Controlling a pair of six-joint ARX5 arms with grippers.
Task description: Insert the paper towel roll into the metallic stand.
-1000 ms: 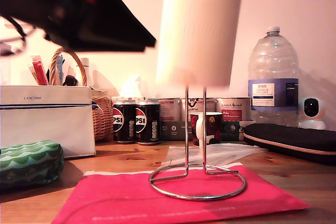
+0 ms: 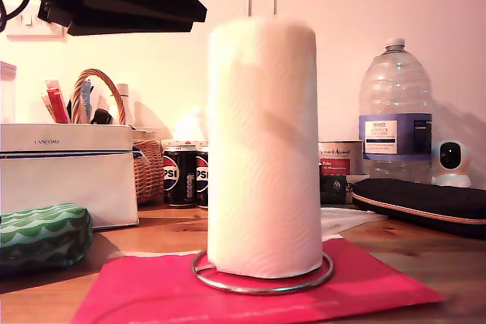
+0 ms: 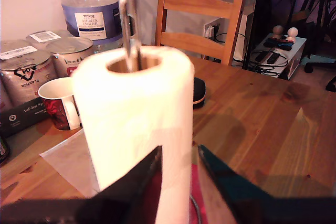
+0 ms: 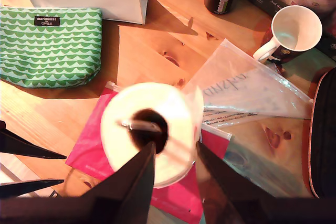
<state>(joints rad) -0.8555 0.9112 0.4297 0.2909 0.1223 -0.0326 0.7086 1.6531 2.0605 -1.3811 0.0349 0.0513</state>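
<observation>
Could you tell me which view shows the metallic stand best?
The exterior view: the metallic stand shows ring base and top loop, below and above the paper towel roll. Both wrist views show mainly its post tip.

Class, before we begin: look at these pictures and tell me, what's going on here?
The paper towel roll is already on the metallic stand. It stands upright on the ring base, with the wire post poking out of its core. The stand rests on a red mat on the wooden table. My first claw is open close to the roll's side, and my second claw is open above it. Neither grips anything.
</observation>
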